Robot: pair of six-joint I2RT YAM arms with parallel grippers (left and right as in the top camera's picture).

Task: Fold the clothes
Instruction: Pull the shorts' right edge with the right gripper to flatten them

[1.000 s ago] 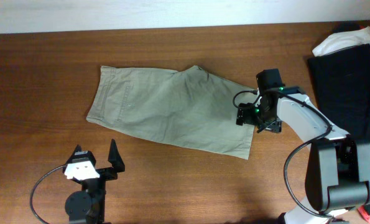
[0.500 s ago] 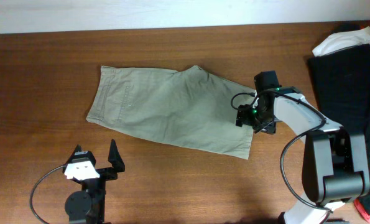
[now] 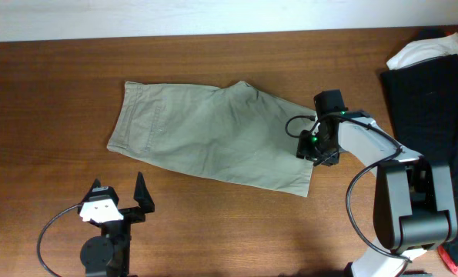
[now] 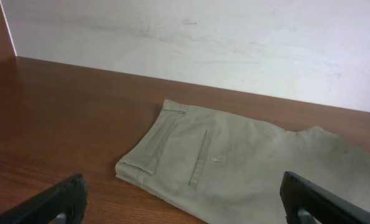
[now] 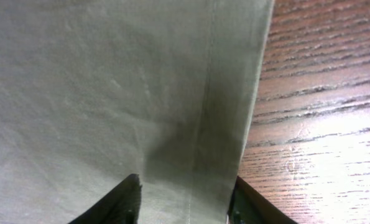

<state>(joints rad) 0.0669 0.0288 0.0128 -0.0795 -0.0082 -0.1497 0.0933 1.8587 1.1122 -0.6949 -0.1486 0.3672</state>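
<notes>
Khaki cotton shorts (image 3: 213,142) lie spread flat near the middle of the wooden table (image 3: 59,77), the long axis slanting a little. Waistband sits at the left end in the overhead view, leg hem at the right end. Small raised crease along the far edge, about midway. Left wrist view shows the shorts (image 4: 247,162) from the waistband side: stitched band, two straight pocket seams, cloth flat on the wood, pale wall (image 4: 234,43) behind.

Right gripper (image 3: 309,146) is down at the hem end, over the right edge of the cloth. Right wrist view: shorts (image 5: 110,93) fill most of the frame, the stitched hem running top to bottom, bare wood to its right. Right gripper (image 5: 185,193) has its jaws parted. One of the fingertips (image 5: 119,202) rests over the cloth and the other sits at the hem edge. The hem strip lies between them, not pinched, with a dark shadow on the fabric there.

Left gripper (image 3: 119,196) sits on the near left side of the table, apart from the shorts, its jaws spread wide. Its fingers (image 4: 54,202) show only at the bottom corners of the left wrist view and hold nothing.

Dark garment (image 3: 429,92) lies at the far right of the table, with a white cloth (image 3: 425,50) bunched against its far edge. Both are well apart from the shorts.
</notes>
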